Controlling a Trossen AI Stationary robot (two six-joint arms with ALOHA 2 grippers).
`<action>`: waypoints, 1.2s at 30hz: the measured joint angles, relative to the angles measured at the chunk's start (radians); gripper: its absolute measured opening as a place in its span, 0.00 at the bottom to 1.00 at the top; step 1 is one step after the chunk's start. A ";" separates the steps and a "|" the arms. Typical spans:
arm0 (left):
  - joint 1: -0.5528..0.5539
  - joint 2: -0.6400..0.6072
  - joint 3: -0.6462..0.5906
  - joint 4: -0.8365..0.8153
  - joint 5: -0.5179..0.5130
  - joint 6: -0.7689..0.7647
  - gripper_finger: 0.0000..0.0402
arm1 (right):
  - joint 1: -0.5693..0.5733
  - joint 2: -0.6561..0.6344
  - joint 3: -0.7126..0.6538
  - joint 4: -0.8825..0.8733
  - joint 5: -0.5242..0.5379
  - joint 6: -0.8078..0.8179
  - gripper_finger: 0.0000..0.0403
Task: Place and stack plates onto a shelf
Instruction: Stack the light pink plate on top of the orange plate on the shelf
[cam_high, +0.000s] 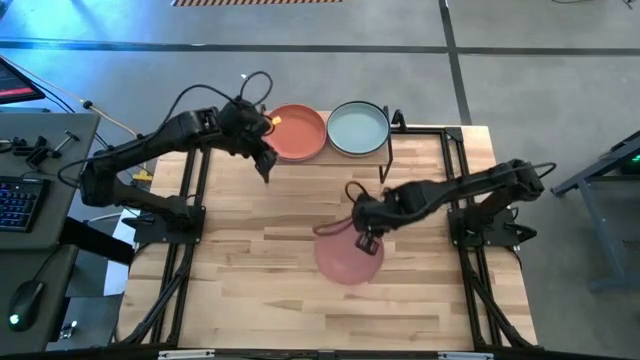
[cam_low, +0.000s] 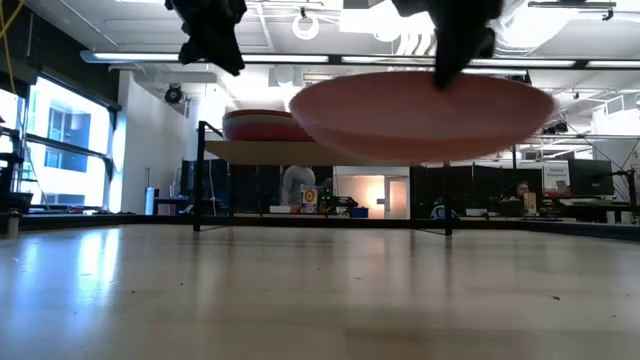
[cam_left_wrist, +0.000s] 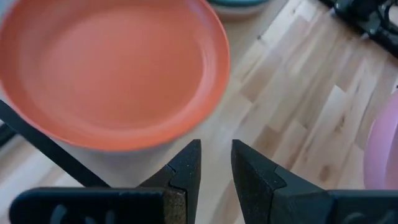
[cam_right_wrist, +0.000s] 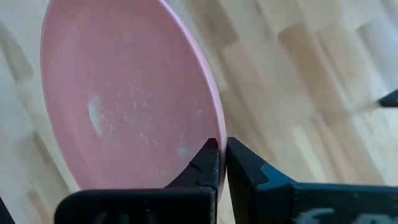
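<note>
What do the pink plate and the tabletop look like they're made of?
The pink plate, gripped at its rim by the right gripper, looks like matte ceramic or melamine: a dull surface with faint pale scuffs and no sharp glare. The tabletop looks like light butcher-block wood, shown by its jointed strips and grain, with a soft sheen.

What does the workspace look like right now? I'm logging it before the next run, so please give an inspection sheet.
Surface: butcher-block tabletop, bare wood around the raised plate.
Job's things: orange plate tops a stack on the shelf, pale grey-green plate beside it; pink plate is lifted off the table.
Clutter: nothing seen on the tabletop.
Grippers: right gripper shut on the pink plate's rim; left gripper open, empty, near the orange plate.
Cables: black cable loops on the left arm.
Surroundings: keyboard on a side desk; a person far behind.
</note>
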 joint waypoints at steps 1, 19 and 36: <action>0.010 0.000 0.010 0.001 0.000 0.011 0.19 | -0.017 0.000 0.013 -0.001 0.000 -0.005 0.00; 0.195 0.000 0.079 0.004 0.001 0.122 0.19 | -0.475 -0.001 0.310 0.150 0.028 -0.278 0.00; 0.349 0.000 0.079 0.173 0.001 0.127 0.19 | -0.783 0.100 0.323 0.625 -0.171 -0.393 0.00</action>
